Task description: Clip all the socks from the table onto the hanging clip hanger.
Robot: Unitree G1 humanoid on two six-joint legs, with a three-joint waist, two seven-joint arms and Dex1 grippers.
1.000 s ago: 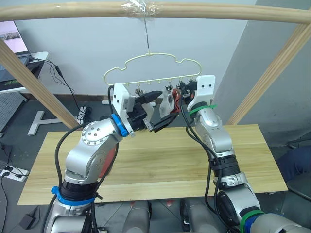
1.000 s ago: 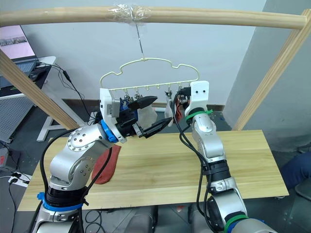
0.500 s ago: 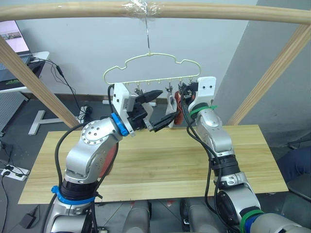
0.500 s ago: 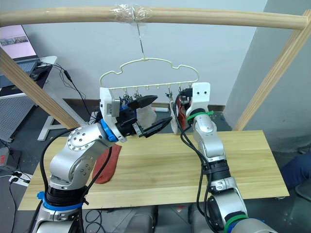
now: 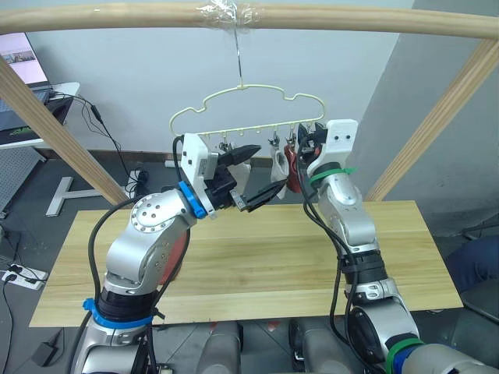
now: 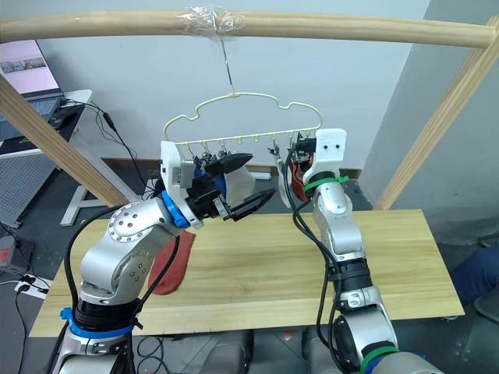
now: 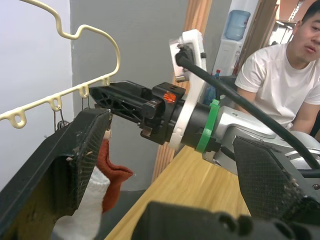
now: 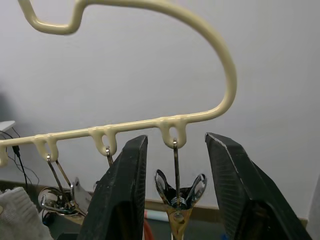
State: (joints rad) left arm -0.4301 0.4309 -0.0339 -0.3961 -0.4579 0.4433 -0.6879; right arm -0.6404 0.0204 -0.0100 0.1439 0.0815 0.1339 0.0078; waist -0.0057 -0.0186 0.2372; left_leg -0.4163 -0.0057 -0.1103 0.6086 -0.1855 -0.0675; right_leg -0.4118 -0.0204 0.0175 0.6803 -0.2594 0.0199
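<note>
Since a second ago the clip hanger (image 5: 245,113) is swinging slightly toward the robot's right, and the right gripper (image 8: 175,200) is rising with it, its white wrist block now sitting higher beside the hanger's right end. On the left, a rust-red sock (image 6: 170,266) is lying on the table (image 5: 257,265) near its left edge, waiting its turn. The left gripper (image 5: 251,175) is hanging spread and empty just under the hanger's row of clips, probably standing by to steady a sock. Further right, a light grey sock (image 5: 278,165) and a second rust-red sock (image 5: 293,170) are dangling from clips close to the right end. The right gripper is parting its fingers (image 8: 125,190) either side of the end clip (image 8: 178,192), seemingly lining up to squeeze it apart; it is gripping nothing.

The right wrist view is showing that clip between the fingers, untouched, which the head views are hiding behind the wrist. The left wrist view is revealing a seated person (image 7: 280,85) beyond the table
</note>
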